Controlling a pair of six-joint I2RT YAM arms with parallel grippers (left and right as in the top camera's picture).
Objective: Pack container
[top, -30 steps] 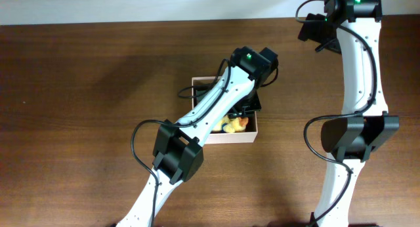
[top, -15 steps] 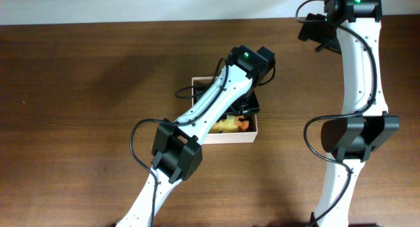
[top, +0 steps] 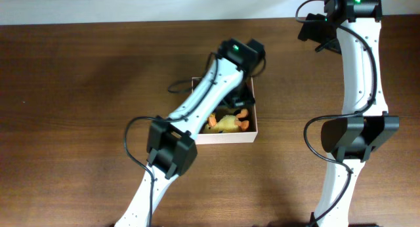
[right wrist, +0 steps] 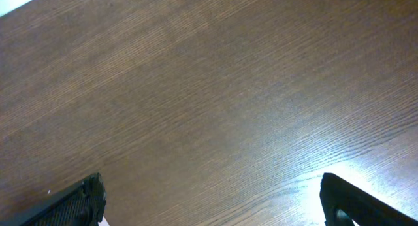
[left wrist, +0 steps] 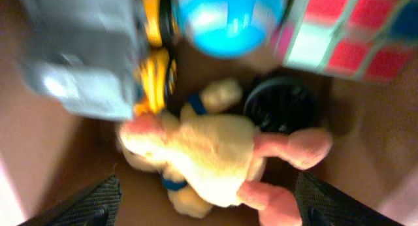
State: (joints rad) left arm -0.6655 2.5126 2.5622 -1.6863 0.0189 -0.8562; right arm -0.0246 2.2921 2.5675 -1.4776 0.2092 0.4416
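The container (top: 226, 139), a shallow white-walled box, sits mid-table with my left arm reaching across it. Inside lies a yellow plush duck (top: 228, 124) with orange feet. In the left wrist view the duck (left wrist: 209, 147) rests on the tan floor (left wrist: 375, 115) beside a blue ball (left wrist: 228, 20), a pink-and-white cube (left wrist: 346, 30), a yellow toy car (left wrist: 157, 63) and a black round piece (left wrist: 281, 105). My left gripper (left wrist: 209, 213) hangs open just above the duck, its fingers apart on either side of it. My right gripper (right wrist: 212, 206) is open over bare wood at the table's far right.
A blurred grey object (left wrist: 78, 56) fills the upper left of the left wrist view. The right arm (top: 354, 122) stands along the table's right side. Dark wooden table (top: 79, 122) stretches left of the container.
My left gripper has opened and let go of the plush duck, which now lies in the container. The left wrist has drawn back toward the far side. The right arm has not moved.
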